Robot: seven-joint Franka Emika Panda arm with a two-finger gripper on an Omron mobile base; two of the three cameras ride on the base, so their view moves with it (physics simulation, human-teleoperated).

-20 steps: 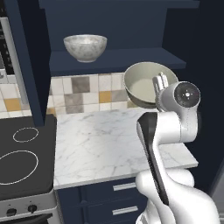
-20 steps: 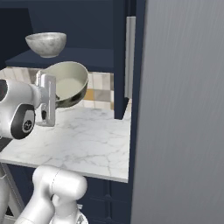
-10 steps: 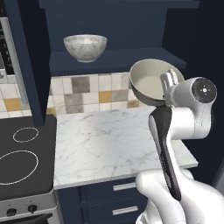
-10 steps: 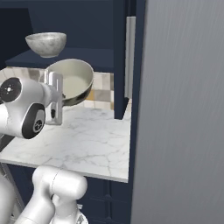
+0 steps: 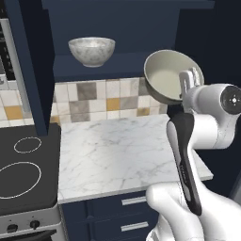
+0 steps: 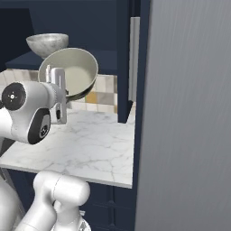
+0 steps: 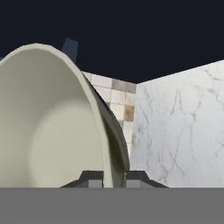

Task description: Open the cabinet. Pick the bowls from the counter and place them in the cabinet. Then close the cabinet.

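Beige bowl (image 5: 167, 75) rose w/ arm since earlier frame, now center-right, above tabletop (image 5: 122, 150). Jaws pinch its rim. Marbled bowl (image 5: 92, 50) upper left on cabinet (image 5: 117, 28) shelf. Step: placing 2nd bowl; next: lift, reach in.

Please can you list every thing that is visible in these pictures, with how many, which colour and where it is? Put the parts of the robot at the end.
marbled bowl: 1, white-grey speckled, upright on the shelf inside the open cabinet.
beige bowl: 1, plain beige-grey, tilted on its side in the air above the counter, held at its rim.
cabinet: 1, dark navy, on the wall above the counter, open.
cabinet door handle: 1, silver, vertical bar on the open door.
counter: 1, white marble with grey veins.
tiled backsplash: 1, beige, grey and orange tiles behind the counter.
stovetop: 1, black with white rings, left of the counter.
drawers: 2 seen, navy, under the counter.
claw: 1, shut on the beige bowl rim.
arm: 1, white.
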